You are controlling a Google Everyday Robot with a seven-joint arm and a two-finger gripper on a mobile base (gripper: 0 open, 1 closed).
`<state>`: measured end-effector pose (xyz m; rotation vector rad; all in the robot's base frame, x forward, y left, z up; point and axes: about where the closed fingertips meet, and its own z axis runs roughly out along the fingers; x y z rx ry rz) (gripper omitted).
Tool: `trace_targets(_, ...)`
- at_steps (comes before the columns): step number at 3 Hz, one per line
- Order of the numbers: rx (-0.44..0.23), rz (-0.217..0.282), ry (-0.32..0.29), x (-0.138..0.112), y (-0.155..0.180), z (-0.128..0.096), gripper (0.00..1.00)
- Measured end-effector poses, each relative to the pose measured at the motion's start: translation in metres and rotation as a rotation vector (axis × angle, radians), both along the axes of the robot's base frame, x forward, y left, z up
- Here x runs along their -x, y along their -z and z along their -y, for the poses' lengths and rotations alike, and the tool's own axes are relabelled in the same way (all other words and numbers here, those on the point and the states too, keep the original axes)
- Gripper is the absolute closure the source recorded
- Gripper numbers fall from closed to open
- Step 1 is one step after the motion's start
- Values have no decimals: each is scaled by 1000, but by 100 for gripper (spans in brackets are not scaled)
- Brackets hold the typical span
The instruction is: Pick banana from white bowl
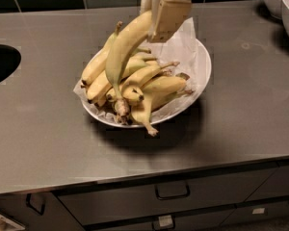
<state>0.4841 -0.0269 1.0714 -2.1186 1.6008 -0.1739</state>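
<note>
The wide white bowl [202, 76], lined with crumpled white paper, sits mid-counter and holds several yellow bananas. My gripper [160, 14] comes down from the top edge over the bowl's back part. It is shut on the upper end of the long, greenish-yellow banana [123, 49]. That banana hangs tilted, its top end lifted above the pile and its lower tip still among the other bananas near the bowl's front left.
A dark round sink opening [1, 64] is at the left of the steel counter [241, 129]. Two smaller white bowls [284, 4] stand at the back right corner. Drawers with handles [172, 192] run below the counter's front edge.
</note>
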Motion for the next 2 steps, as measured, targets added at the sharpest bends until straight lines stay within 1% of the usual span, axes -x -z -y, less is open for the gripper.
trace_targets(1, -13, 30, -25, 6, -17, -11, 100)
trace_targets(2, -13, 30, -25, 6, -17, -11, 100)
